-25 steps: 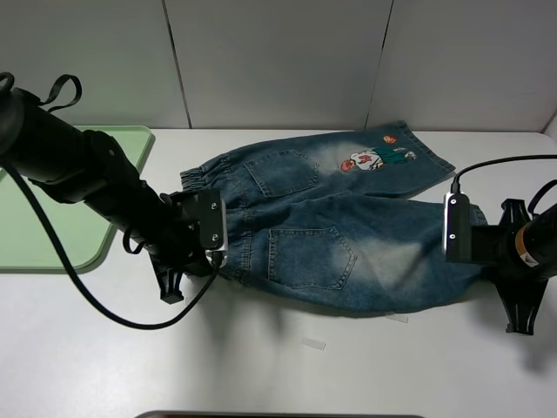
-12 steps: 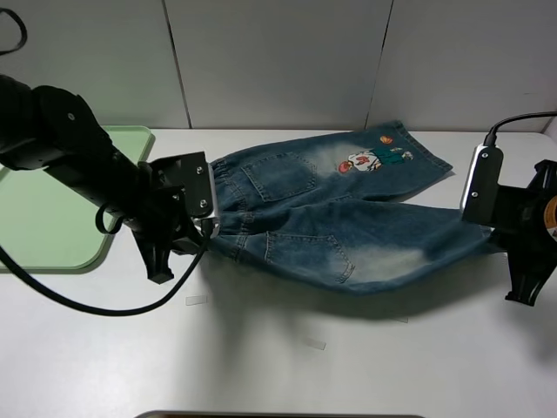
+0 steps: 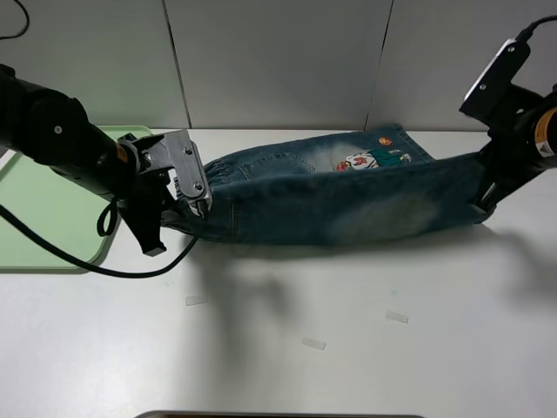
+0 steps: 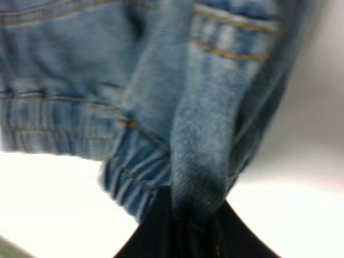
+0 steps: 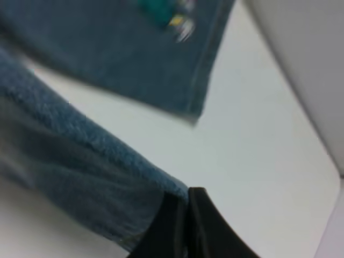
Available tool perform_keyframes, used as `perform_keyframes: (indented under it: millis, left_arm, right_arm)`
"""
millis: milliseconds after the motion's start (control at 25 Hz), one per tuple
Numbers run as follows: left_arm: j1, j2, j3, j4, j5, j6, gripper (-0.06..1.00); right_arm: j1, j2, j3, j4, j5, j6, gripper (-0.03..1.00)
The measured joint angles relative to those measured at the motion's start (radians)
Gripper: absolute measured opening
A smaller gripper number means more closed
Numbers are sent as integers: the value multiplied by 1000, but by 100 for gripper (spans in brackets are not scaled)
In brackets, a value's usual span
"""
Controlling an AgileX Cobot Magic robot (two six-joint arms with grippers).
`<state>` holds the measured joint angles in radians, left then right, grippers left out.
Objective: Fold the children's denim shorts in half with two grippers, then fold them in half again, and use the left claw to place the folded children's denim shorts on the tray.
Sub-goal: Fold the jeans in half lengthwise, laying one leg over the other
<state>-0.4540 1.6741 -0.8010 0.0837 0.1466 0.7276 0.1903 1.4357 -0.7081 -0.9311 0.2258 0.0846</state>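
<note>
The children's denim shorts (image 3: 339, 196) lie across the white table, with the near half lifted and carried over the far half. A cartoon print (image 3: 374, 158) shows on the far leg. My left gripper (image 3: 202, 209) is shut on the waistband end; the left wrist view shows denim (image 4: 199, 134) pinched between its fingertips (image 4: 161, 226). My right gripper (image 3: 484, 198) is shut on the leg hem, raised above the table; the right wrist view shows the hem (image 5: 107, 177) clamped in its fingers (image 5: 196, 220). The green tray (image 3: 48, 226) sits at the left edge.
Small bits of tape (image 3: 313, 343) lie on the table in front of the shorts. A grey panelled wall (image 3: 278, 61) stands behind. The left arm's cable (image 3: 70, 261) loops over the tray's near corner.
Both grippers lifted the near edge of the shorts and carried it toward the far side, so the near pocket is now covered and the shorts look like a narrow band.
</note>
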Motion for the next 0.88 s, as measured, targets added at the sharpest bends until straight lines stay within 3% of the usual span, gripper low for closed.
perform_keyframes:
  millis: [160, 440, 880]
  left_arm:
    - [62, 0, 0, 60, -73, -89, 8]
    - [174, 0, 0, 70, -161, -108, 8]
    - [224, 43, 0, 85, -376, -99, 8]
  right_arm:
    - [0, 39, -51, 0, -2, 18, -3]
    - [3, 167, -145, 1, -56, 23, -3]
    - [3, 342, -325, 1, -127, 23, -3]
